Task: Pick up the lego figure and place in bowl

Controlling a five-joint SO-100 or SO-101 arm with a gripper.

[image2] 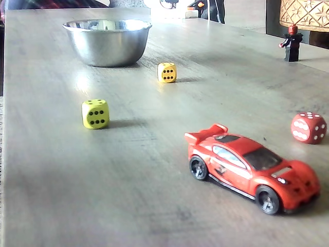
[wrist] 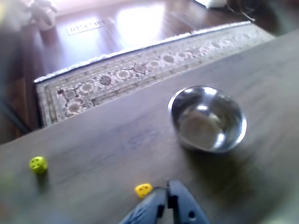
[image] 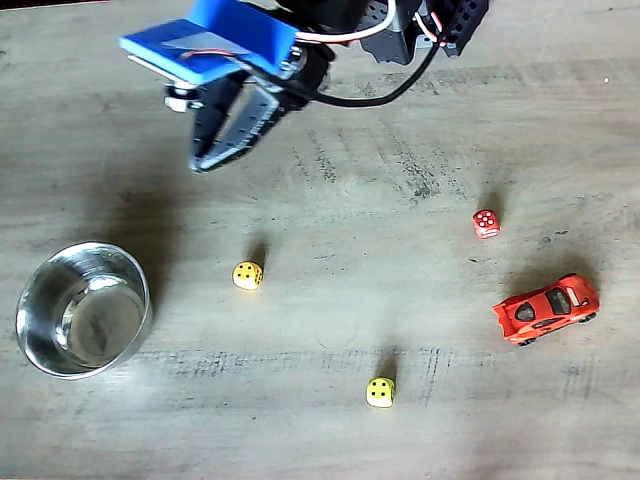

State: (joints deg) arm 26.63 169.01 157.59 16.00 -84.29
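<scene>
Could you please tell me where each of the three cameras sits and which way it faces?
A fixed view: above, looking straight down at the table; arm and pincer enter at top.
A fixed view: low at table level, looking along it towards the bowl and lego figure; no robot clearly shows.
Wrist view: on the arm, facing over the shut pincer to the bowl.
All share the bowl and the yellow dice.

A home living room, it seems. Beyond the wooden table (wrist: 93, 140) lies a patterned rug (wrist: 140, 74) on dark floorboards (wrist: 117, 23).

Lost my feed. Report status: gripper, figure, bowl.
Gripper shut, empty, above the table. Lego figure upright at the far edge, untouched. Bowl empty. Dice and car lie apart from both.
</scene>
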